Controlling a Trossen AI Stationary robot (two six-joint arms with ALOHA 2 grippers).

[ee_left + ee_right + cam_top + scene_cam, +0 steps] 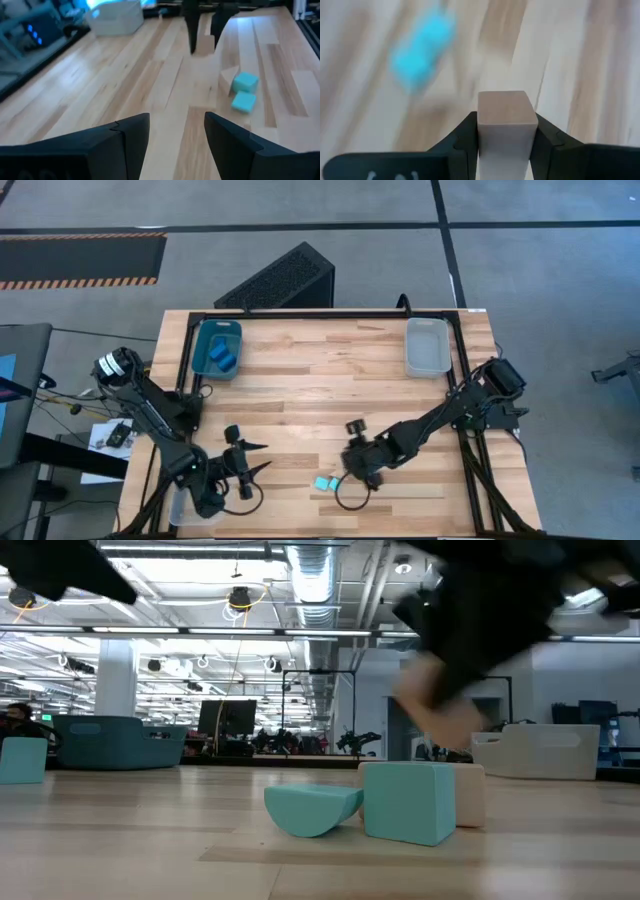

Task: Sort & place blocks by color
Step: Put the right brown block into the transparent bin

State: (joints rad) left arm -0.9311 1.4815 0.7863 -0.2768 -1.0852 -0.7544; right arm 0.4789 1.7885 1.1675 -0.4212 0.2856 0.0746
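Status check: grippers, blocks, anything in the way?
Right gripper shut on tan block, lifted. Left gripper open, moving. Turquoise blocks on table. Nothing blocking.

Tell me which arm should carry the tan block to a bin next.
Right. The right gripper has its fingers shut on the tan wood block, just above the turquoise blocks. The left gripper is open and empty near the table's front left.
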